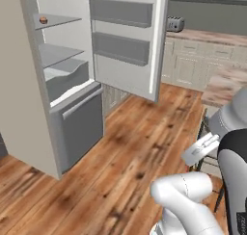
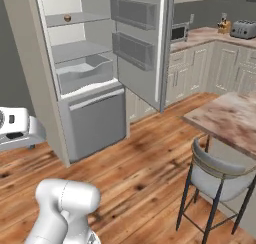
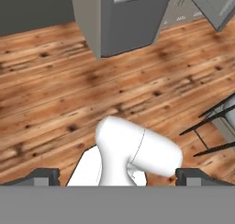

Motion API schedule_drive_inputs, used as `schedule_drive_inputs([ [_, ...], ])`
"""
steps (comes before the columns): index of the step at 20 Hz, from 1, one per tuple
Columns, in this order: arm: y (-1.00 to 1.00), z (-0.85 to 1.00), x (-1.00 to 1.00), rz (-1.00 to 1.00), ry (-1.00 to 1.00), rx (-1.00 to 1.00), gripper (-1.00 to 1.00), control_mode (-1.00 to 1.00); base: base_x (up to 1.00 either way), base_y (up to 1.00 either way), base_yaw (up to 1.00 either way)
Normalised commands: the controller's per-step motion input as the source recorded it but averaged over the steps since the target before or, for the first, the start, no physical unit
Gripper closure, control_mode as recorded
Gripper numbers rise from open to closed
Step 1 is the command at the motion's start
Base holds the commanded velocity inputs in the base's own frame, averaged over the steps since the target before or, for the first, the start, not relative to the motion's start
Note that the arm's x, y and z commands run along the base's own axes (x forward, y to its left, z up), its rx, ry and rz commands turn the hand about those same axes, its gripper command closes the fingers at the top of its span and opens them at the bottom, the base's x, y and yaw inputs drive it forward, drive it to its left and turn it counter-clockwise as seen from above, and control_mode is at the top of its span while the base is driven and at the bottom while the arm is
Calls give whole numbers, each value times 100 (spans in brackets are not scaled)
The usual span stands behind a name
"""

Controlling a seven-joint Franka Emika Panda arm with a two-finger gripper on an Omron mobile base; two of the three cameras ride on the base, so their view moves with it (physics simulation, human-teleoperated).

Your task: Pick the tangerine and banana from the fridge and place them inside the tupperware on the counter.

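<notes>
fridge (image 1: pixel 72 109) door open, tangerine (image 1: pixel 43 20) on top shelf — gripper (image 3: pixel 117 175) spread, empty

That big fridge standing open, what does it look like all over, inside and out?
The fridge is tall, with cream outer sides and white inner walls. Its upper door is swung wide open and carries two grey bins. Inside are flat grey shelves; the top shelf bears the tangerine, a small round orange-brown fruit. Below sits a grey drawer. The closed grey lower compartment has a bar handle. The fridge stands on the wooden floor.

Smooth white rounded arm links, dark joints, 2 dark pincer (image 3: pixel 117 175) tips
</notes>
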Motion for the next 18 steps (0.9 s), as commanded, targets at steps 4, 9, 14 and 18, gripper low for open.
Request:
schedule_drive_inputs([
  [4,0,0,0,0,0,0,-100,100,100,61,-1],
  [9,0,0,0,0,0,0,-100,100,100,17,1],
  [14,0,0,0,0,0,0,-100,100,100,0,22],
  [18,0,0,0,0,0,0,-100,100,100,-3,35],
])
